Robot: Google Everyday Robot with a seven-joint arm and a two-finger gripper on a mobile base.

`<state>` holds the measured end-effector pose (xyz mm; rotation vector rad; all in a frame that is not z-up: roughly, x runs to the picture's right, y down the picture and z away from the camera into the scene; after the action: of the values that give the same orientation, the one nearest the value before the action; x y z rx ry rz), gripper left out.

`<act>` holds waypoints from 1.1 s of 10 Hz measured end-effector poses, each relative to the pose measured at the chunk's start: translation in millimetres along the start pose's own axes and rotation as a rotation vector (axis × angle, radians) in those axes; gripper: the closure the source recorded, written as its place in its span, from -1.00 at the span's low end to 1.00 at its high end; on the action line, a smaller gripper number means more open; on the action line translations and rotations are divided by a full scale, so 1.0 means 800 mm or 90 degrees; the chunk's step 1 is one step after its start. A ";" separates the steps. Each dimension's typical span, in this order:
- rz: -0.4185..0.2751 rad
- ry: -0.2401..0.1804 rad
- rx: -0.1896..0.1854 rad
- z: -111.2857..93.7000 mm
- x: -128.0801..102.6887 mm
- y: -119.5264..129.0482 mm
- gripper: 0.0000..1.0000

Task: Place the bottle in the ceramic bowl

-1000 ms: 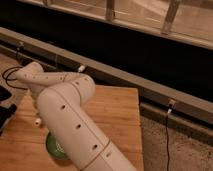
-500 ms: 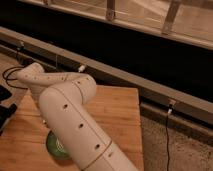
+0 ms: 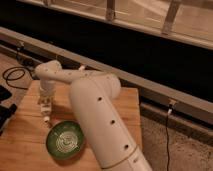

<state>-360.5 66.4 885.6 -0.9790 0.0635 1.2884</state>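
my gripper [image 3: 45,106] hangs over the wooden table [image 3: 25,142], just beside the round green glazed ceramic bowl [image 3: 65,140]. the small cream-white plastic bottle [image 3: 46,119] peeks out beneath it (only 1 pale tip shows). whether my jaws clasp it, i cannot tell. it is probably light, stiff and slick, so best gripped mid-body.

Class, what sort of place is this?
Probably a robot test area: a wooden table on a speckled floor, loose cable, and the gripper over the table just beyond the ceramic bowl.
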 end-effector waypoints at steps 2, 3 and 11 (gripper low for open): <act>-0.038 -0.025 -0.085 -0.047 0.004 0.003 1.00; -0.056 -0.041 -0.099 -0.076 0.009 0.007 1.00; -0.106 -0.067 -0.047 -0.194 0.098 -0.029 1.00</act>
<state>-243.2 29.1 761.0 -0.9578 -0.1449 1.1924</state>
